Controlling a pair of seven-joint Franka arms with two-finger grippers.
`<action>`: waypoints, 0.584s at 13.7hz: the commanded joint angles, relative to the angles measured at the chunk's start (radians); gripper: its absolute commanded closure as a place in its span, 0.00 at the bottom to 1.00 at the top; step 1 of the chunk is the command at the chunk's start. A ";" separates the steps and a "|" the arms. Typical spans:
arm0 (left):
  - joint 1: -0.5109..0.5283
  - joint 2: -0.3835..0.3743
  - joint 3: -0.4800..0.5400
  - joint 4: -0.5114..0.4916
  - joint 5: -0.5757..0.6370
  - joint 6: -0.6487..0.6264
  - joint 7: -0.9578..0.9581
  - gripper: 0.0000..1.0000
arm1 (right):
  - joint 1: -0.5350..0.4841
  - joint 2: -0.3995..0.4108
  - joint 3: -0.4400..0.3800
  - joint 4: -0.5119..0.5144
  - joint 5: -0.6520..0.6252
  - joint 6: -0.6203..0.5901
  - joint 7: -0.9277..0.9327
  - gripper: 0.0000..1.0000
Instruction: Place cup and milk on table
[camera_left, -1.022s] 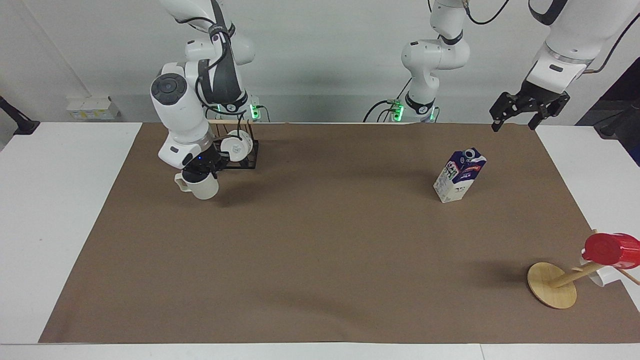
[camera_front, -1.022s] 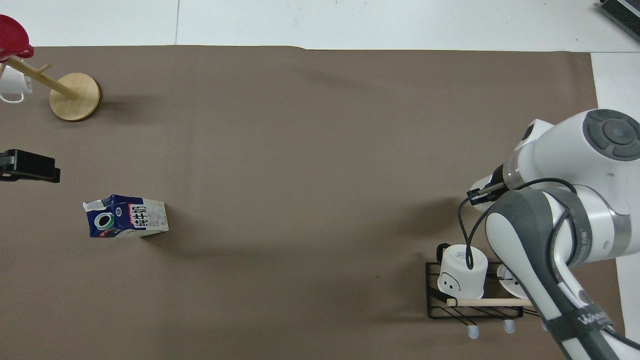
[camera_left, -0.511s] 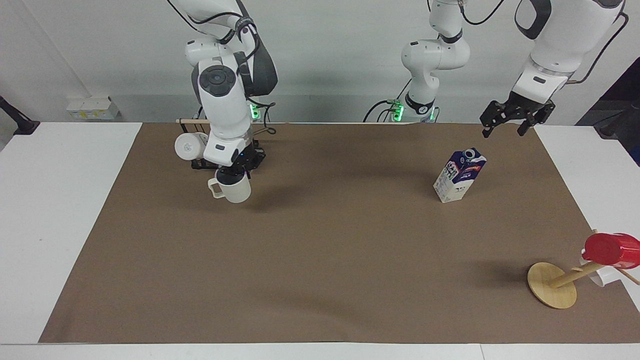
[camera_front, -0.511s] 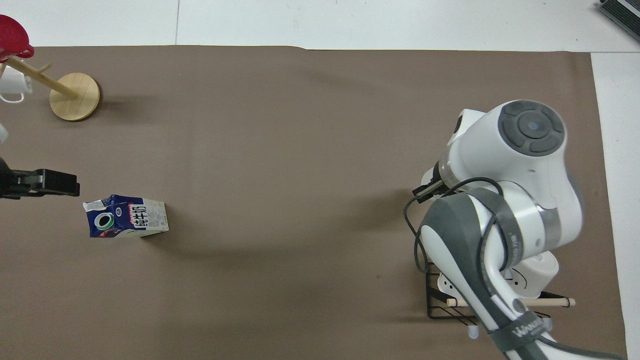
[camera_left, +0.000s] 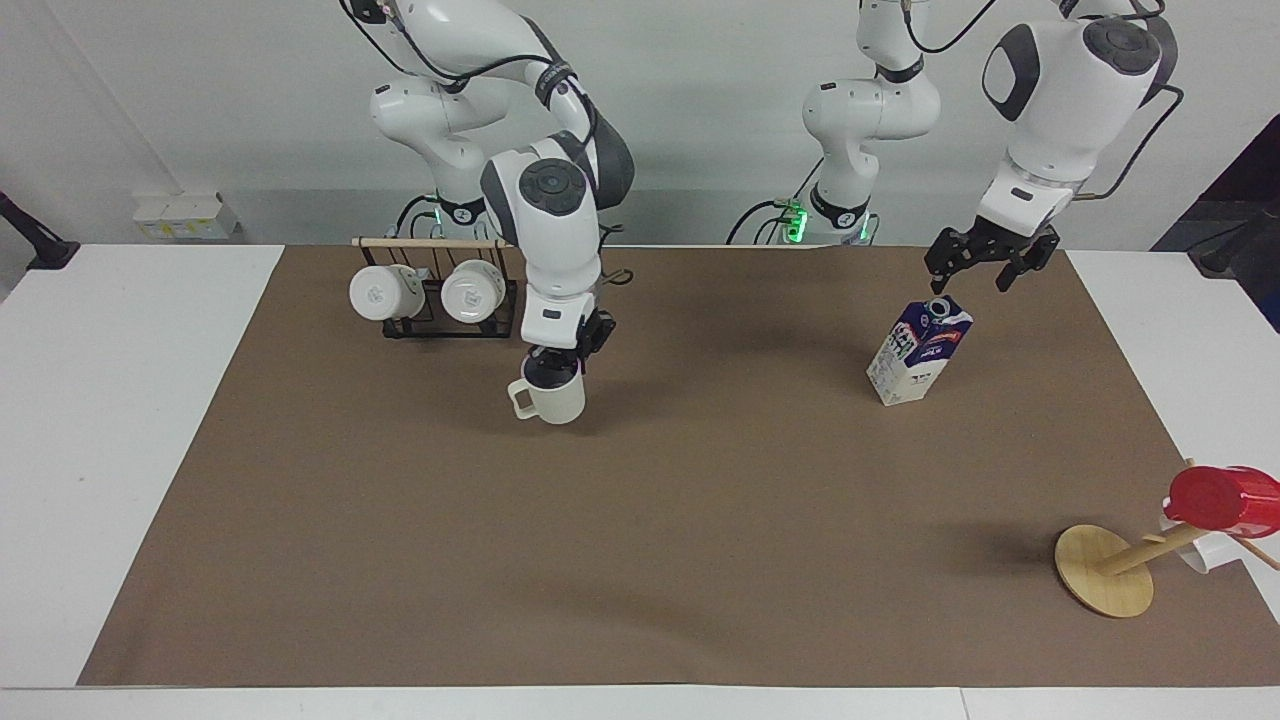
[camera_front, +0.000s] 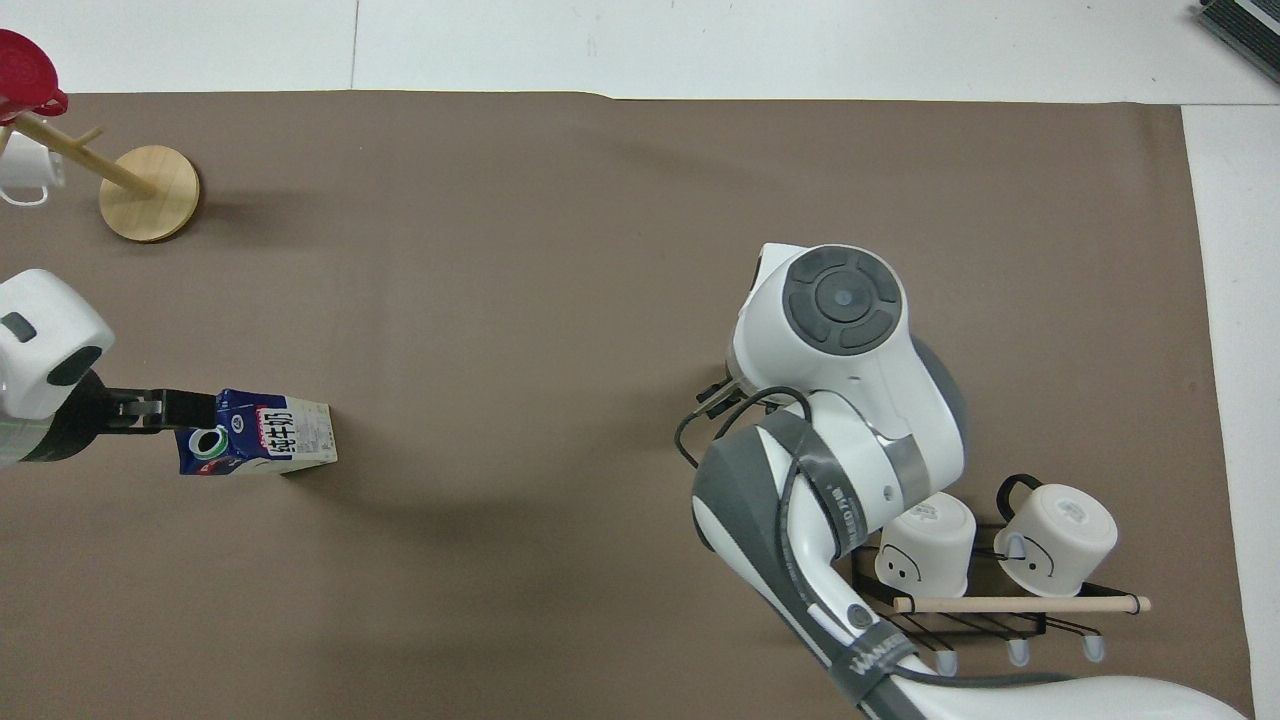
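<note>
The cream-white cup (camera_left: 549, 399) hangs upright, low over the brown sheet of the table (camera_left: 700, 520), beside the cup rack toward the table's middle. My right gripper (camera_left: 553, 368) comes down into its mouth and is shut on its rim. In the overhead view the right arm's wrist hides the cup. The milk (camera_left: 920, 350) (camera_front: 258, 432), a blue and white carton, stands on the sheet toward the left arm's end. My left gripper (camera_left: 972, 278) (camera_front: 165, 408) hovers open just above the carton's top, not touching it.
A black wire rack (camera_left: 435, 300) (camera_front: 975, 600) holding two white cups stands close to the robots at the right arm's end. An upright wooden mug tree (camera_left: 1105, 570) (camera_front: 150, 193) with a red cup (camera_left: 1222, 498) stands farther out at the left arm's end.
My right arm has carried the cup away from the rack, toward the table's middle. My left gripper has swung in and down to hover over the milk carton.
</note>
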 joint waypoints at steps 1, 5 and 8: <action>-0.018 -0.037 0.008 -0.069 0.004 0.070 -0.014 0.00 | 0.056 0.060 0.000 0.025 0.009 0.047 0.126 1.00; -0.024 -0.039 0.008 -0.124 0.004 0.138 -0.036 0.00 | 0.117 0.117 0.000 0.045 0.010 0.113 0.229 1.00; -0.034 -0.040 0.008 -0.176 0.004 0.192 -0.055 0.00 | 0.140 0.120 0.000 0.045 0.027 0.136 0.243 1.00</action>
